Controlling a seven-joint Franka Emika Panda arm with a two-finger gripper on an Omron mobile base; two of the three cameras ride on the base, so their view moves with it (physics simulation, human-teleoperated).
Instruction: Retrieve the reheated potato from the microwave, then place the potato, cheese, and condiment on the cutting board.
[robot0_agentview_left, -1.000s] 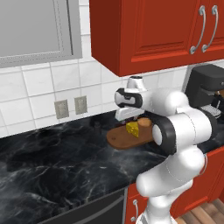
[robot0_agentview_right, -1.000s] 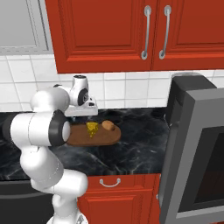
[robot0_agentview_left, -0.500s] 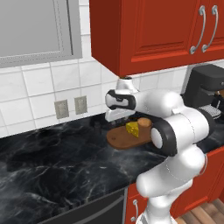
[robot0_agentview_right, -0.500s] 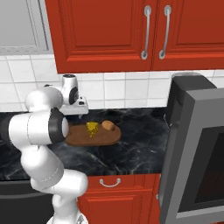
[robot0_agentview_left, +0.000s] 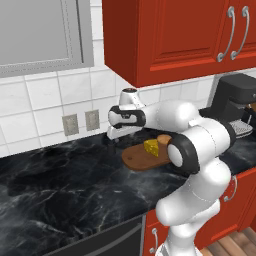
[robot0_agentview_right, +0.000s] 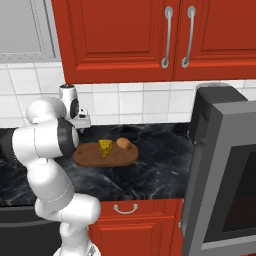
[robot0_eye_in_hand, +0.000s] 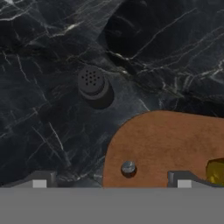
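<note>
Your tool (robot0_agentview_left: 116, 141) hangs open above bench (robot0_eye_in_hand: 48, 131), over condiment (robot0_eye_in_hand: 92, 85) standing just beside cutting board (robot0_eye_in_hand: 170, 144); cheese (robot0_agentview_right: 105, 147), potato (robot0_agentview_right: 124, 144) on board.

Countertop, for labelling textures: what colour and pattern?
Black marble with white veining; clearest in the hand view.

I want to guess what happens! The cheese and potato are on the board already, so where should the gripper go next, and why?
Probably shift over the little dark bottle and lower. It stands on the counter beside the board, off it, while the cheese and potato already lie there. The gripper is open and empty.
</note>
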